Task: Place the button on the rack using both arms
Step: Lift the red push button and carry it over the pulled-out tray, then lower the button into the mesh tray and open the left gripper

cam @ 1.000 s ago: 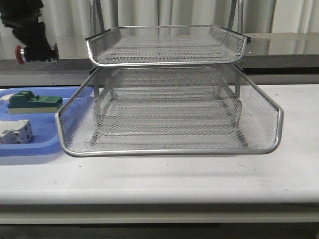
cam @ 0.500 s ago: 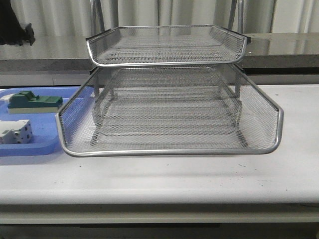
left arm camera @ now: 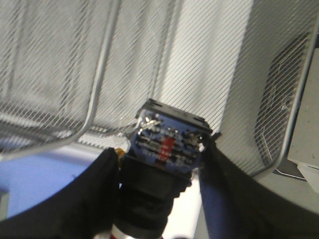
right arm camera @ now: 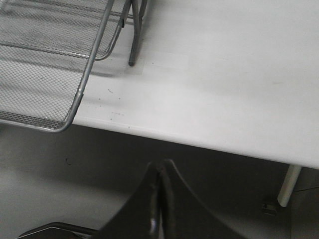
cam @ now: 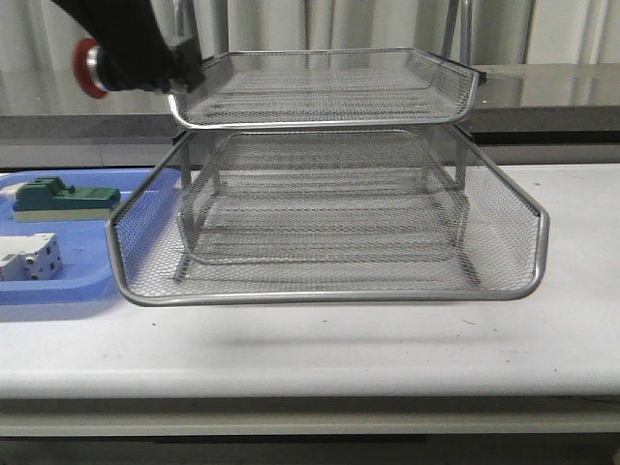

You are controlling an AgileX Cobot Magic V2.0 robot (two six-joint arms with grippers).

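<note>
The button [left arm camera: 167, 149] sits pinched between the left gripper [cam: 145, 60]'s fingers, red cap outward, just beside the rack [cam: 329, 174]'s top tier rim. This looks like the delivery step: next, carry it inward over the mesh and release. The right gripper [right arm camera: 160, 199], pressed together, hangs beyond the table [right arm camera: 224, 89] edge.

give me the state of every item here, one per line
button: held in the air beside the rack's upper left corner, not yet on a tier
left gripper: shut on the button
right gripper: shut, empty, off the table's front edge
rack: standing on the table, visible tiers empty
green block: lying in the blue tray
white terminal block: lying in the blue tray
blue tray: flat on the table, left of the rack
</note>
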